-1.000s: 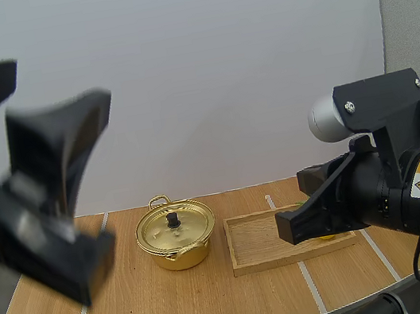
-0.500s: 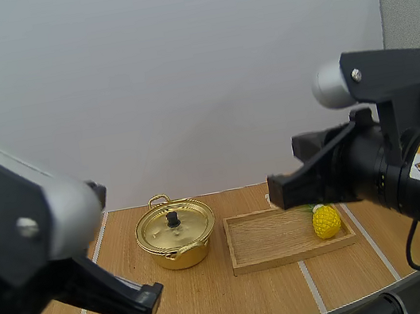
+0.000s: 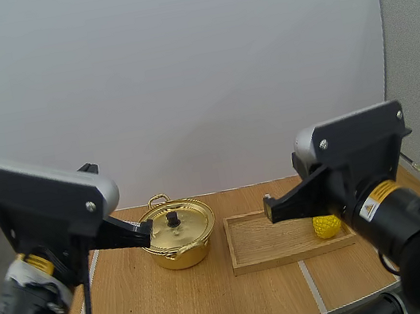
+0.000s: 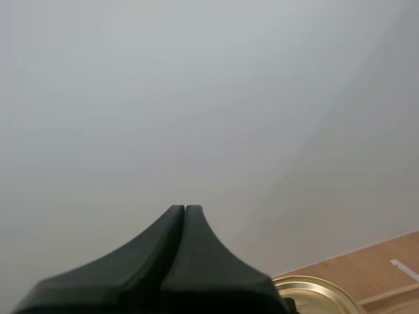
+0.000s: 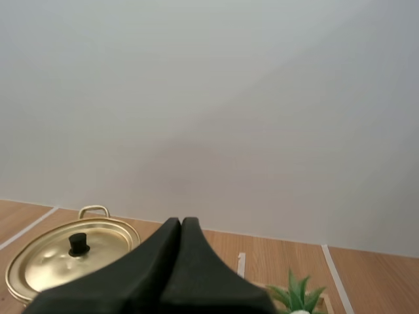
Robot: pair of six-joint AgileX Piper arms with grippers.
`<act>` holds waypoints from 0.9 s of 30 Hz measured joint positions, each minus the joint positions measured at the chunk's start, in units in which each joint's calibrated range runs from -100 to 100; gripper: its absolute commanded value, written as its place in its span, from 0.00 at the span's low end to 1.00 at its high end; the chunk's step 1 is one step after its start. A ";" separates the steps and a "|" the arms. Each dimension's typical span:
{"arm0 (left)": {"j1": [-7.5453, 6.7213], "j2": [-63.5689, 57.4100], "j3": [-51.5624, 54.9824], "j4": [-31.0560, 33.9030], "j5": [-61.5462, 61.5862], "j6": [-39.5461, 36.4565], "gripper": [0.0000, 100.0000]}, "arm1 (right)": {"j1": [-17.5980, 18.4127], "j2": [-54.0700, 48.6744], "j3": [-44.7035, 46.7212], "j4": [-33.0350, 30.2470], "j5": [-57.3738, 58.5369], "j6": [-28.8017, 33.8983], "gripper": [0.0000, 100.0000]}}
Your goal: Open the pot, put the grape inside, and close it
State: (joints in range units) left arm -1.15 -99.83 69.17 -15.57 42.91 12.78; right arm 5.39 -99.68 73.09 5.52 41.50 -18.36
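Note:
A gold pot (image 3: 176, 235) with its lid on and a black knob (image 3: 173, 219) stands on the wooden table, left of centre. A yellow pineapple-like fruit (image 3: 326, 226) with green leaves lies at the right end of a wooden tray (image 3: 266, 243); no grapes show. My left gripper (image 3: 147, 232) hangs shut beside the pot's left rim, above the table. My right gripper (image 3: 268, 207) is shut over the tray's back edge. In the left wrist view the fingers (image 4: 185, 216) form one wedge left of the pot (image 4: 314, 294). In the right wrist view the gripper (image 5: 181, 226) is shut, with the lid (image 5: 72, 254) and leaves (image 5: 298, 291) beyond.
White tape lines (image 3: 307, 282) cross the table (image 3: 202, 299), which has bare wood in front of the pot and tray. A plain white wall (image 3: 182, 89) stands behind it. The table's front edge curves close to the arms' bases.
My left gripper has gone from open to shut. Both arms have swung away from the camera and now point forward, the left toward the pot, the right over the tray.

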 measured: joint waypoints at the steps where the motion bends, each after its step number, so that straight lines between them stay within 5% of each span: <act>1: 0.00 0.00 1.08 0.14 -3.78 0.00 0.00 | 0.00 0.00 0.70 -0.27 -1.40 0.00 0.00; 8: 0.00 0.00 25.69 1.01 -42.91 -0.11 0.00 | 0.00 0.12 17.50 -0.87 -22.59 0.00 0.00; 11: 0.00 0.00 29.27 1.01 -49.37 -0.11 0.00 | 0.00 0.03 21.58 -0.97 -24.56 0.00 0.00; 14: 0.00 0.00 30.43 0.87 -51.00 -1.16 0.00 | 0.00 0.03 26.21 -0.97 -25.04 0.00 0.00; 27: 0.00 0.00 30.69 0.41 -21.17 -10.42 0.00 | -1.24 0.03 26.91 -1.19 -15.36 0.00 0.00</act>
State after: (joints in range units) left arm -1.15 -99.83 99.86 -15.16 21.74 2.36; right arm 4.15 -99.65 100.00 4.33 26.14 -18.36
